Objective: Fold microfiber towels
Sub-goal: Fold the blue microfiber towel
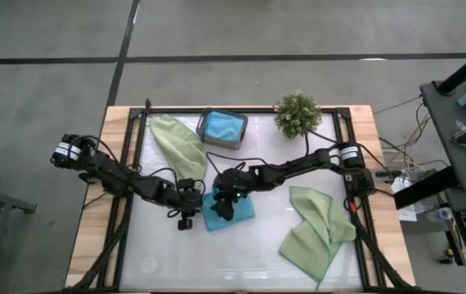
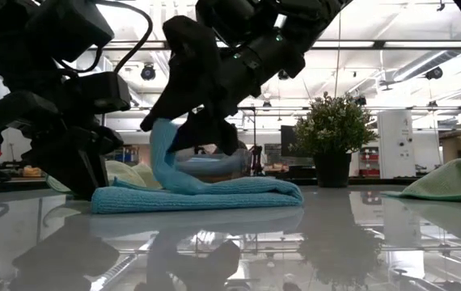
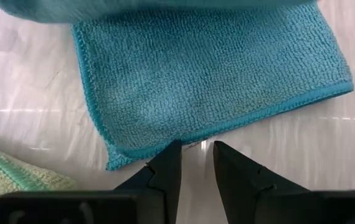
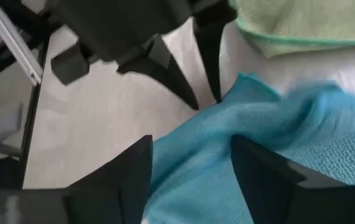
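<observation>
A teal-blue towel (image 1: 239, 214) lies folded flat on the middle of the table. One part (image 2: 164, 158) of it stands up from the towel's left end under my right gripper (image 4: 190, 162). That gripper is open and comes slanting down from the far right, with the raised cloth (image 4: 196, 168) between its fingers. My left gripper (image 3: 196, 152) points down at the towel's left edge (image 3: 165, 140), its fingertips a small gap apart with only bare table between them. Two sage green towels lie crumpled, one at far left (image 1: 176, 143) and one at near right (image 1: 315, 233). My left gripper's fingertips (image 4: 194, 102) stand right at the teal towel's left edge (image 3: 184, 138), coming slanting down from the table's left; I cannot tell whether they touch it. My right gripper's open fingers flank the raised cloth (image 2: 164, 158); whether a finger still touches it cannot be told.
A dark grey tray (image 1: 204, 135) holding a folded teal towel (image 1: 222, 126) sits at the far edge. A small potted plant (image 1: 297, 114) stands to its right. Cables run along the table's right side. Bare tabletop lies at the near left.
</observation>
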Tool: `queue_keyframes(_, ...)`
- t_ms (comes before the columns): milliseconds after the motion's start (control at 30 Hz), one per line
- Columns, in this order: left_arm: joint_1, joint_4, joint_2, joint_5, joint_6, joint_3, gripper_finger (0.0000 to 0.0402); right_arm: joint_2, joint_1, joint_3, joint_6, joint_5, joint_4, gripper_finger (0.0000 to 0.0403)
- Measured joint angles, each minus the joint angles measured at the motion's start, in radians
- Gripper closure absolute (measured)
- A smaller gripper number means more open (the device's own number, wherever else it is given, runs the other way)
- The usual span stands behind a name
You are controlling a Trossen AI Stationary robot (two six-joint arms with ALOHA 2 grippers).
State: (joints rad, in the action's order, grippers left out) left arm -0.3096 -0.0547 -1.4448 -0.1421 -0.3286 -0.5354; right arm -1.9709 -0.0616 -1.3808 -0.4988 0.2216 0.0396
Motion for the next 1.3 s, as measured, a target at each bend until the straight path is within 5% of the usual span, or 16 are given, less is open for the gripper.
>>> queue_keyframes(300, 0.000, 0.003, 0.000, -0.002, 0.000, 0.000, 0.0320, -0.004, -0.004, 0.000, 0.058, 0.031, -0.036, 0.0179)
queue_keyframes(533, 0.000, 0.006, 0.000, -0.003, -0.004, 0.003, 0.0320, 0.057, -0.042, 0.000, 0.323, 0.055, -0.130, 0.0180)
queue_keyframes(767, 0.000, 0.014, 0.000, -0.005, -0.004, 0.004, 0.0320, 0.025, -0.107, 0.000, 0.456, -0.118, -0.054, 0.0194)
queue_keyframes(1000, 0.000, 0.020, 0.000, -0.006, -0.005, 0.009, 0.0320, -0.040, -0.116, 0.000, 0.485, -0.121, -0.035, 0.0211)
queue_keyframes(1300, 0.000, 0.037, 0.002, -0.008, -0.023, 0.033, 0.0320, 0.046, -0.135, 0.001, 0.502, -0.120, -0.330, 0.0233)
